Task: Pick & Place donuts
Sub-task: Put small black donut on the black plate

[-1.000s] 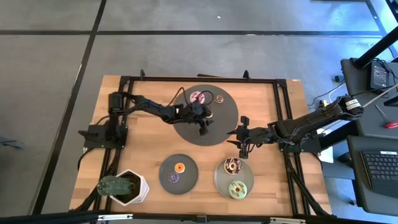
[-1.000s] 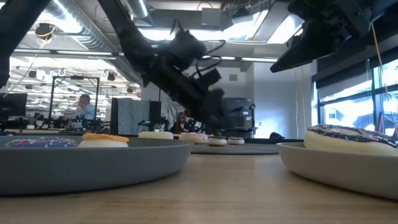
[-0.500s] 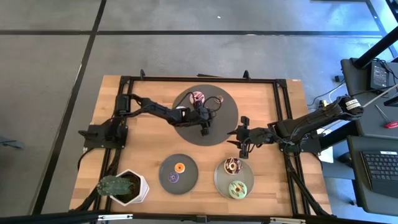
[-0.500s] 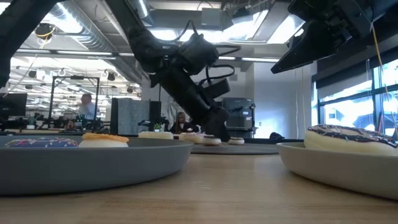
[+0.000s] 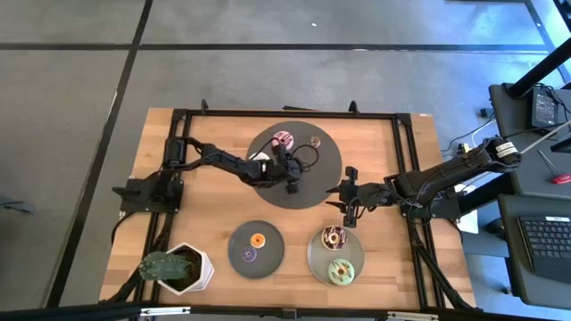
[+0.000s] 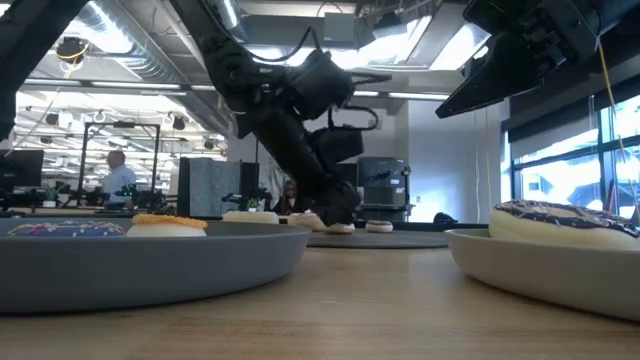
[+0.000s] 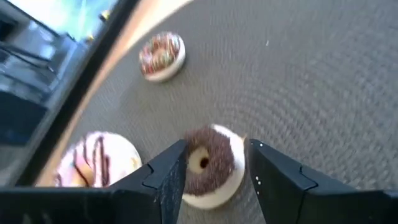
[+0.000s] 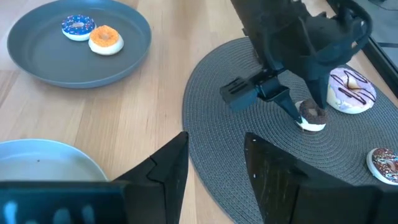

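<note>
On the round dark mat (image 5: 308, 178) my left gripper (image 7: 214, 180) is open and down low. Its fingers stand on either side of the brown mini donut (image 7: 208, 163), also seen in the right wrist view (image 8: 312, 116). A pink striped donut (image 5: 283, 138) and a small sprinkled donut (image 5: 314, 141) lie flat farther back on the mat. My right gripper (image 5: 348, 209) hovers open and holds nothing, above the far rim of the right grey plate (image 5: 314, 259). That plate holds the chocolate-sprinkled donut (image 5: 334, 237) and the green donut (image 5: 339, 270). My left gripper comes at the brown mini donut from above, slanting down, with one finger (image 7: 165, 180) on each side of its rim. The donut lies flat on the mat. Whether the fingers touch it, I cannot tell.
The left grey plate (image 5: 268, 259) near the table's near edge holds the orange mini donut (image 5: 258, 239) and the purple one (image 5: 247, 256). A potted cactus (image 5: 174, 267) stands at the near left corner. Bare wood lies between mat and plates.
My left gripper has come down from above the mat until its fingertips reach the mat surface around the brown mini donut, the arm folding lower. The brown mini donut has shifted a little to the left; the other donuts have not moved.
</note>
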Tool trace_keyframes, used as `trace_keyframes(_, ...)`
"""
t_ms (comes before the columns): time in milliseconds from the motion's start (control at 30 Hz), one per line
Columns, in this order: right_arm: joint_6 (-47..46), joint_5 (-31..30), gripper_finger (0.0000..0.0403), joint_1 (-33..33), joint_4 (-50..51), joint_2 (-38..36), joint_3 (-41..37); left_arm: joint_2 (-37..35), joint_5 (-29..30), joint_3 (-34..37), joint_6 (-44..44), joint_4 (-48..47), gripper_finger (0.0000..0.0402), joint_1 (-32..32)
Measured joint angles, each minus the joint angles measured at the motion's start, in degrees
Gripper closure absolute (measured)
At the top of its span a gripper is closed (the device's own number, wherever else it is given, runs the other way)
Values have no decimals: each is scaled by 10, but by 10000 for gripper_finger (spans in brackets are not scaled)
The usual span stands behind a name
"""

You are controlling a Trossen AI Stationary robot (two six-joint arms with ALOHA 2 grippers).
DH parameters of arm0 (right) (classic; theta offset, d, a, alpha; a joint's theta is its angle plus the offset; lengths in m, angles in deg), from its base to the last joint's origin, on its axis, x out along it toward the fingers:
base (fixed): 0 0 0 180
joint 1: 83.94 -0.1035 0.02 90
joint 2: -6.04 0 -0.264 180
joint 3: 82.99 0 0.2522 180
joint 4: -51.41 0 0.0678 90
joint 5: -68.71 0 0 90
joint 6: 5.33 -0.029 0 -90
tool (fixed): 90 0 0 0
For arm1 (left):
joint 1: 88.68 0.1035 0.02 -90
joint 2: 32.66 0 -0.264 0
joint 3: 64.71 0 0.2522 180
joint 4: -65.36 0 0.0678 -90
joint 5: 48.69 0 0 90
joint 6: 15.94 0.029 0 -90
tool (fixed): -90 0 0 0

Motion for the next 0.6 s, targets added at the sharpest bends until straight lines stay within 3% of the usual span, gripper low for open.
trace_keyframes(167, 0, 0, 245, 0, 0, 0, 0, 0, -47, 0, -45, -23, 238, 18)
trace_keyframes(333, 0, 0, 245, 0, 0, 0, 0, 0, -50, 0, -44, -23, 248, 24)
trace_keyframes(600, 0, 0, 245, 0, 0, 0, 0, 0, -86, 0, -46, -29, 306, 30)
